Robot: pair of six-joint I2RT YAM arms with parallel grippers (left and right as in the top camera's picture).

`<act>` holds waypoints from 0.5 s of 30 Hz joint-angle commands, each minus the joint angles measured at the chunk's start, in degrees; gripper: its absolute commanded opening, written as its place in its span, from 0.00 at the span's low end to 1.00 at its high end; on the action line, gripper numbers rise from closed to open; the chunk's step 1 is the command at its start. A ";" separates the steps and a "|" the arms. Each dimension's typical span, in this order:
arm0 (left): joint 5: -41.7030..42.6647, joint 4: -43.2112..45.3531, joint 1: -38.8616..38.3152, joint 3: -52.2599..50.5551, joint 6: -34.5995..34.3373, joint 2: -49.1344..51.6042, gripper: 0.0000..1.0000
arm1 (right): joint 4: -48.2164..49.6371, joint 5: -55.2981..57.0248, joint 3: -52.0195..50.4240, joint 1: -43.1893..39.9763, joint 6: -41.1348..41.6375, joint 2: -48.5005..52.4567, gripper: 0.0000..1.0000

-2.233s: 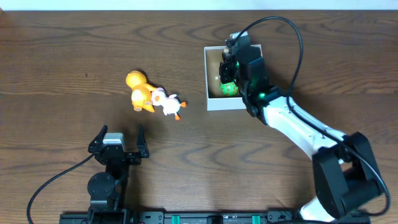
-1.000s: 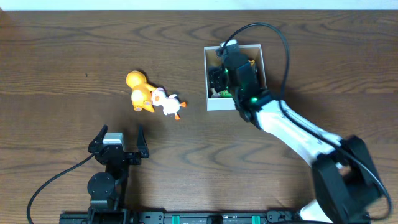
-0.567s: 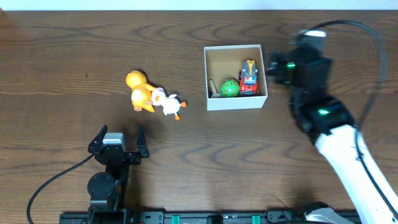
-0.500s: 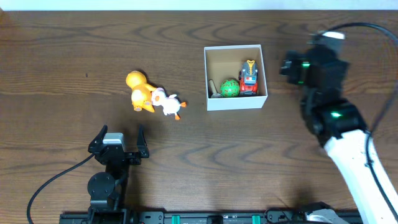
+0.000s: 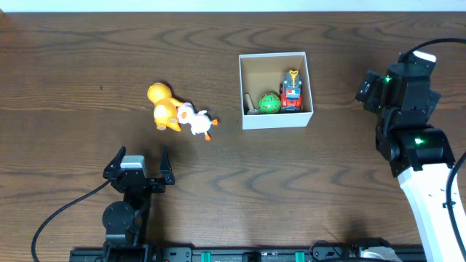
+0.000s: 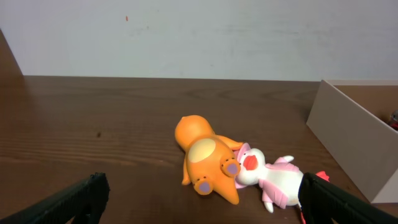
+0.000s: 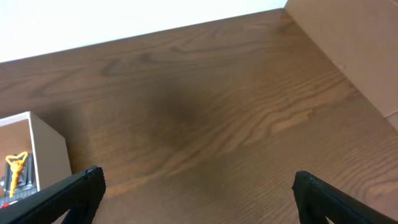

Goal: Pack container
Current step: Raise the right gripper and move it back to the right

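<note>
Right gripper [image 5: 370, 92] stands with jaws spread wide and empty, to the right of the container [image 5: 277, 120] and well apart from it.

Its wrist view shows only bare wooden table [image 5: 73, 58] between the fingers, with one white corner of the container at the left edge. The container sits upright and lidless, white outside and brown inside. It holds a green round toy [image 5: 269, 102] against its near wall and a red toy vehicle [image 5: 292, 91] just beside that, along its right wall; its far-left corner is bare cardboard. To the left of the container, apart from it, an orange toy bear [image 5: 164, 105] lies on its side, touching a white-and-pink toy animal [image 5: 195, 121] on the side nearer the container. Left gripper [image 5: 142, 153] is raised over the table, nearer the robot than the container and further left than both toys, fingers parted wide and holding nothing.
</note>
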 commanded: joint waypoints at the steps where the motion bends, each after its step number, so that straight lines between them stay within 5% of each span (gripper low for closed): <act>1: -0.63 -2.34 0.24 -0.79 0.79 -0.02 0.98 | -0.63 -0.26 0.26 -0.37 0.70 -0.07 0.99; 15: -0.44 -2.29 0.24 -0.79 0.76 -0.02 0.98 | -1.03 -0.26 0.26 -0.37 0.70 -0.07 0.99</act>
